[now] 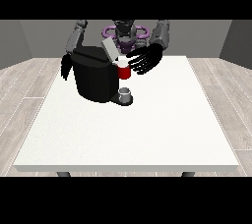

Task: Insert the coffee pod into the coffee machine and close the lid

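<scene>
**Mia:** What is on the big white table [147, 129]?

**Ben:** A black coffee machine [96, 78]. It sits near the far side, a bit toward the view's left. Its gray lid [109, 48] is up and leans back.

**Mia:** Where is the coffee pod?

**Ben:** I see something small and white [122, 60] on top of the red part [124, 71] at the machine's front. It looks like the coffee pod, but I cannot tell for sure. It sits right below the raised lid.

**Mia:** What is under the red part?

**Ben:** A little gray cup [125, 93]. It stands on the machine's dark foot [123, 101].

**Mia:** What is the hand at the view's right [146, 59] doing?

**Ben:** Its fingers are spread out and straight. They point toward the white thing and the red part. The fingertips are just beside them, but I cannot tell if they touch.

**Mia:** And the hand at the view's left [65, 67]?

**Ben:** It hangs down next to the machine's side. It holds nothing. I cannot tell how its fingers lie.

**Mia:** Where is the robot?

**Ben:** Behind the table, at the top, with its gray arms out to each side.
</scene>
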Robot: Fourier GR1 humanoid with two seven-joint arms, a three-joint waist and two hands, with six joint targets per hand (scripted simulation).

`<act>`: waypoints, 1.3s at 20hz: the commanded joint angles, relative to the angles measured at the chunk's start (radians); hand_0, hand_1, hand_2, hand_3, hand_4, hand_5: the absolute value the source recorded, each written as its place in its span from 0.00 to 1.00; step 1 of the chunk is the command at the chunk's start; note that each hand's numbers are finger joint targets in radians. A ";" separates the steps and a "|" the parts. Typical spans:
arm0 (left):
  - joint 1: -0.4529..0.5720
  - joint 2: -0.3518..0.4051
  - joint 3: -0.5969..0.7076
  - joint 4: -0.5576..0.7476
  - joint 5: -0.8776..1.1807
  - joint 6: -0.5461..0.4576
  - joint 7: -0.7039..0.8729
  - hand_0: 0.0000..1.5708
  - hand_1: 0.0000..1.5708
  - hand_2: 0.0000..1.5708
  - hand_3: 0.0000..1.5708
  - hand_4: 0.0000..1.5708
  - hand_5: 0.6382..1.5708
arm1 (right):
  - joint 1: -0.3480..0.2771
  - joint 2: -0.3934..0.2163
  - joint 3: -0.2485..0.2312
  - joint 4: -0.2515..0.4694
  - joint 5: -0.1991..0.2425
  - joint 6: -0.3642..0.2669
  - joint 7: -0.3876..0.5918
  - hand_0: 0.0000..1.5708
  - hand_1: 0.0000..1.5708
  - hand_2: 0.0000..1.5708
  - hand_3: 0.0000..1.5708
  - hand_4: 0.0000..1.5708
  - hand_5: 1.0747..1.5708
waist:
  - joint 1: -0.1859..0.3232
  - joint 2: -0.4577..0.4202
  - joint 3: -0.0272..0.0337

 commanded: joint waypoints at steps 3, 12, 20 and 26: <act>0.240 -0.139 -0.001 -0.019 0.076 -0.017 -0.108 0.00 0.00 0.00 0.00 0.00 1.00 | 0.145 -0.029 -0.025 0.041 -0.034 0.074 -0.016 0.00 0.00 0.00 0.00 0.18 1.00 | 0.080 -0.181 0.0000; 0.598 -0.218 0.062 0.000 0.223 -0.144 -0.261 0.00 0.00 0.00 0.00 0.17 1.00 | 0.358 0.048 0.079 -0.060 0.040 0.038 -0.013 0.00 0.00 0.00 0.00 0.00 1.00 | 0.165 -0.491 -0.0010; 0.851 -0.170 0.084 0.045 0.223 -0.155 -0.287 0.00 0.00 0.00 0.00 0.15 1.00 | 0.435 0.173 0.328 -0.357 0.117 -0.071 0.162 0.00 0.00 0.00 0.00 0.13 1.00 | 0.091 -0.708 -0.0011; 0.948 -0.139 0.085 0.013 0.246 -0.209 -0.326 0.00 0.00 0.00 0.00 0.20 1.00 | 0.376 0.159 0.371 -0.567 0.158 -0.122 0.270 0.00 0.00 0.00 0.00 0.11 1.00 | 0.101 -0.725 -0.0004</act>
